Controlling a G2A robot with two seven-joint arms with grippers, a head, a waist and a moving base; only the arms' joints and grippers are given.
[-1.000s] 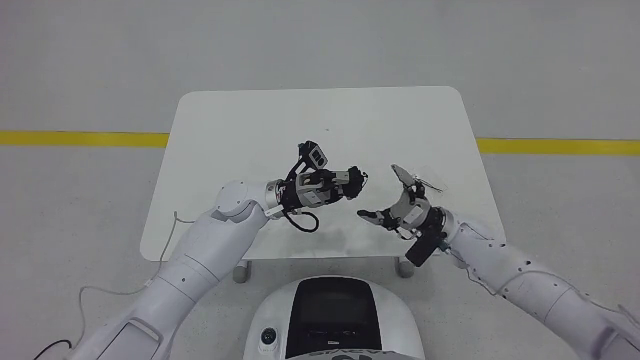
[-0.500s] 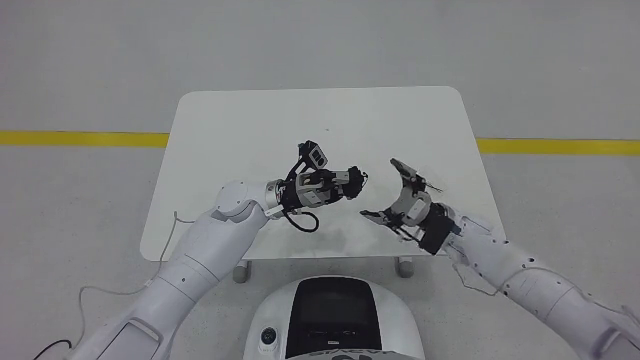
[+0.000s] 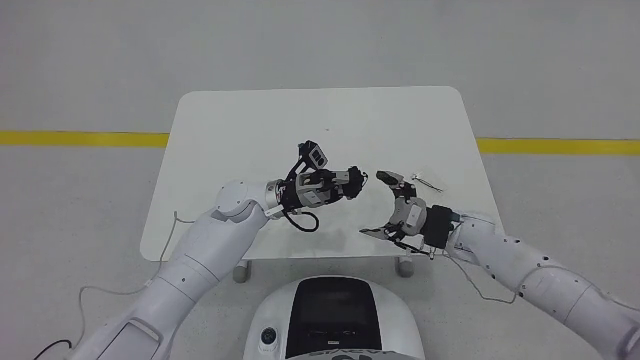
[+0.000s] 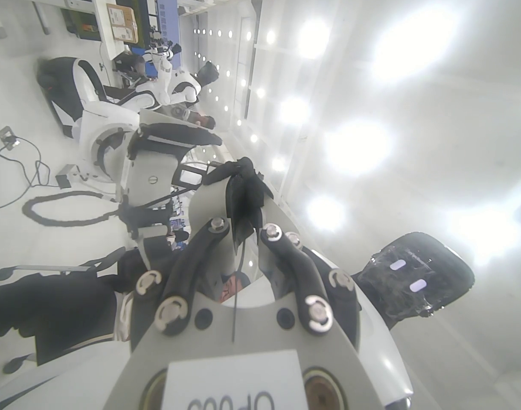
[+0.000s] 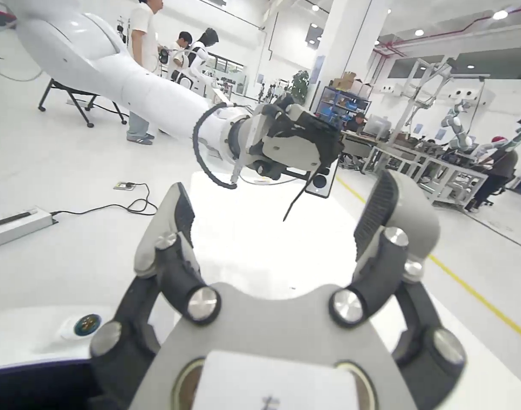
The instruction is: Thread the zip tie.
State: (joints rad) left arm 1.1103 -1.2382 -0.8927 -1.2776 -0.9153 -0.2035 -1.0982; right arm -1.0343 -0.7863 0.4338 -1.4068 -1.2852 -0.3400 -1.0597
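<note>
A black zip tie point(image 4: 242, 198) is pinched in my left gripper point(image 4: 240, 172), which is shut on it above the table's near middle point(image 3: 355, 182). The tie's thin tail point(image 5: 295, 203) hangs down from that gripper point(image 5: 311, 151) in the right wrist view. My right gripper point(image 3: 380, 205) stands open just to the right of the left one, and its fingers point(image 5: 181, 211) are spread wide with nothing between them. The tail's tip hangs a short way off from the open right gripper point(image 5: 281, 211), on a line with the gap and apart from both pads.
The white table point(image 3: 250, 130) carries a small thin pale item point(image 3: 428, 178) near its right edge, just beyond my right gripper. The right wrist view has workbenches and people far off in the room.
My right gripper has shifted left toward the left gripper and turned, so its open fingers now face the zip tie. The left arm has kept still.
</note>
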